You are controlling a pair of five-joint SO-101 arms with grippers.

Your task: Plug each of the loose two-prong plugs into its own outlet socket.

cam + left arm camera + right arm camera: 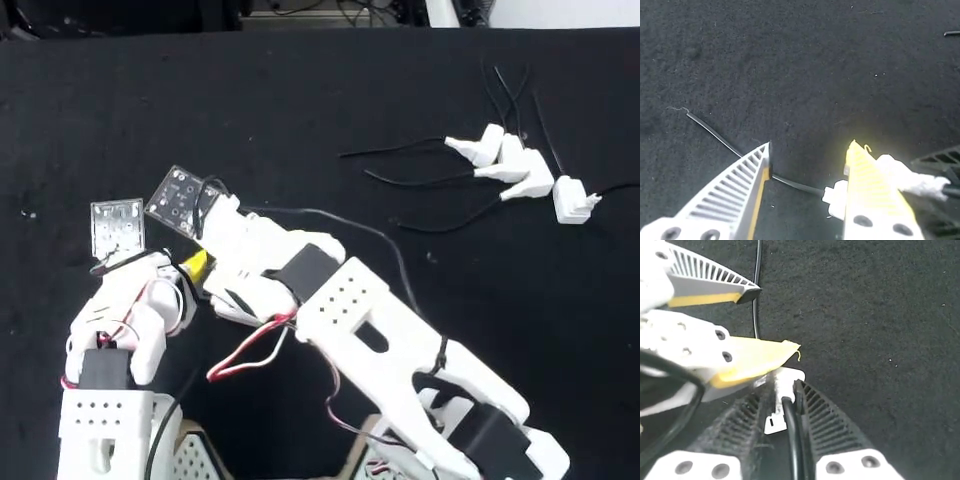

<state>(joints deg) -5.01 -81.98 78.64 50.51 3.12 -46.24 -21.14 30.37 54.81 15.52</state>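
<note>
Quick status. My right gripper [786, 392] is clamped down on one white plug [789, 376], and its black cord [792, 440] runs back between the two fingers. My left gripper [810, 145] is spread wide and holding nothing. It's parked right next to that plug, with the yellow finger [865, 180] so close I honestly can't tell if it's touching. In the high view both grippers sit just beside the black camera board [178, 198] and the pale camera board on my own wrists. The other loose plugs [515, 165] are bunched up well apart, on the far side of the table [350, 80].

What worries me:
- **Cord in the gap:** the cord passes through the gap of the left gripper. If that one closes or swings, it'll probably pinch or drag the cord and twist the plug in my right grip.
- **Prongs:** I can't see them at all, so no idea whether they line up with any slots. If I push in crooked, I figure the outlet just skids, since nothing seems to pin it down.
- **Crowding:** the two arms are packed tight here, so a bump is easy.
- **Spare cords:** they overlap, so pulling one may tow its neighbours.
</note>
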